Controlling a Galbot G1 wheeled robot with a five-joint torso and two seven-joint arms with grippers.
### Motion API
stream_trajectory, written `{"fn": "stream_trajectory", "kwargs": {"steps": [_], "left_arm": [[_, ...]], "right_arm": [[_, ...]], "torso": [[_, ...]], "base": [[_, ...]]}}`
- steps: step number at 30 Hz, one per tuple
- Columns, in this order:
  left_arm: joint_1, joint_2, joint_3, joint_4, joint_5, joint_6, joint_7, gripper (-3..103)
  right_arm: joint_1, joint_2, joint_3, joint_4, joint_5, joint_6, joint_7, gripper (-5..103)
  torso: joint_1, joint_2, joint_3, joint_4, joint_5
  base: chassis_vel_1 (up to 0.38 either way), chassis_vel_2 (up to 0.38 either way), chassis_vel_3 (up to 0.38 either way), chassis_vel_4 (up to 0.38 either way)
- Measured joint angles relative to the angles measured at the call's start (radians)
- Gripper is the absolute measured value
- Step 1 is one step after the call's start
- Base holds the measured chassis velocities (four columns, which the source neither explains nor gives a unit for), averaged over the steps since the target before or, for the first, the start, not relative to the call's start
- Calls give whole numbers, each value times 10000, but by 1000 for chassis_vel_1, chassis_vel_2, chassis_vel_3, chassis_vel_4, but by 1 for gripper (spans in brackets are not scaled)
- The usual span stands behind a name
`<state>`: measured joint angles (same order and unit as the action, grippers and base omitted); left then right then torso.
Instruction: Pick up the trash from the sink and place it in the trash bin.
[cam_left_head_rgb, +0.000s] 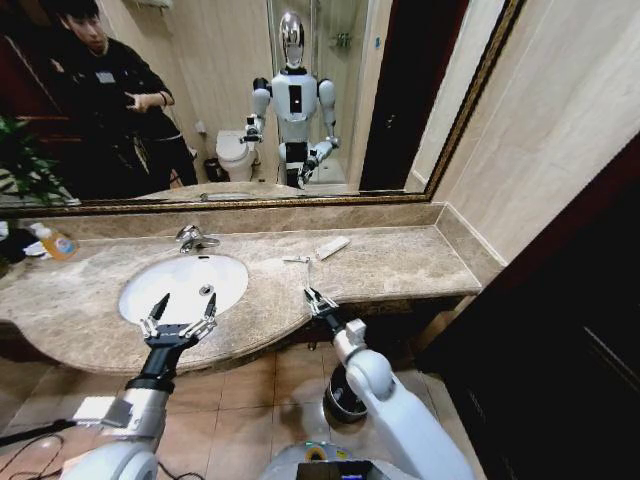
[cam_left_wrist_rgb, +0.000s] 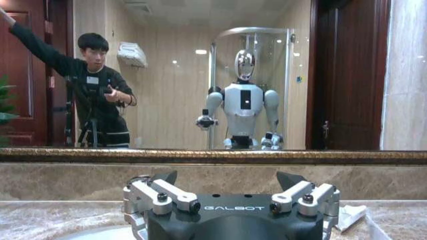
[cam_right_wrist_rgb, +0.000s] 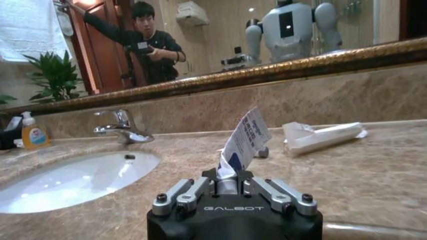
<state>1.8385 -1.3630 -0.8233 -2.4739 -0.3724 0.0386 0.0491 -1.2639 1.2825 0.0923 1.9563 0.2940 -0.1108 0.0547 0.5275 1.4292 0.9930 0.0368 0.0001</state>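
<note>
My right gripper (cam_left_head_rgb: 318, 300) hovers over the counter's front edge, right of the sink (cam_left_head_rgb: 160, 295), shut on a flat white packet (cam_right_wrist_rgb: 245, 137) with blue print that stands upright between its fingers (cam_right_wrist_rgb: 228, 176). On the counter behind it lie a wrapped white toothbrush (cam_right_wrist_rgb: 325, 137) (cam_left_head_rgb: 333, 247) and a short white stick (cam_left_head_rgb: 296, 259). My left gripper (cam_left_head_rgb: 178, 320) is open and holds nothing, poised above the basin's near rim (cam_left_wrist_rgb: 228, 181). The black trash bin (cam_left_head_rgb: 338, 398) stands on the floor under the counter, partly behind my right arm.
A chrome faucet (cam_left_head_rgb: 192, 238) rises behind the basin, and a bottle of orange liquid (cam_left_head_rgb: 55, 243) stands at the counter's far left. A mirror runs along the back wall. Dark panelling closes in the right side. Tiled floor lies below the counter.
</note>
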Motion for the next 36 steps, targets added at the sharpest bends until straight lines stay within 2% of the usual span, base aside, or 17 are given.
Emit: {"fn": "stream_trajectory", "kwargs": {"steps": [11, 14, 20, 23, 28, 30, 33, 36], "left_arm": [[0, 0, -1, 0, 0, 0, -2, 100], [0, 0, -1, 0, 0, 0, -2, 100], [0, 0, -1, 0, 0, 0, -2, 100], [0, 0, 0, 0, 0, 0, -2, 100], [0, 0, -1, 0, 0, 0, -2, 100], [0, 0, -1, 0, 0, 0, -2, 100], [0, 0, -1, 0, 0, 0, -3, 100], [0, 0, -1, 1, 0, 0, -2, 100]], "right_arm": [[-1926, -793, 837, 1541, 102, 531, 202, 18], [-2221, -840, 1121, 1580, 151, 658, 159, 18], [-3192, -769, 1849, 1075, 238, 1449, -204, 18], [-3753, -619, 2149, 8, 314, 2282, -464, 18], [-3943, -540, 2074, -939, 558, 2681, -535, 18], [-3666, -378, 1932, -1976, 545, 2848, -575, 18], [-3415, -233, 1903, -2621, 446, 2897, -637, 18], [-2425, 291, 1901, -5088, -8, 3252, -766, 18]], "torso": [[0, 0, 0, 0, 0], [0, 0, 0, 1, -1], [0, 0, 0, 0, 0], [0, 0, 0, 0, 0], [-1, 1, 0, -1, -2], [-1, 1, 0, 0, -1], [-1, 0, 0, 0, 0], [0, 0, 1, 2, 1]], "base": [[0, 0, 0, 0], [0, 0, 0, 0], [0, 0, 0, 0], [0, 0, 0, 0], [0, 0, 0, 0], [0, 0, 0, 0], [0, 0, 0, 0], [0, 0, 0, 0]]}}
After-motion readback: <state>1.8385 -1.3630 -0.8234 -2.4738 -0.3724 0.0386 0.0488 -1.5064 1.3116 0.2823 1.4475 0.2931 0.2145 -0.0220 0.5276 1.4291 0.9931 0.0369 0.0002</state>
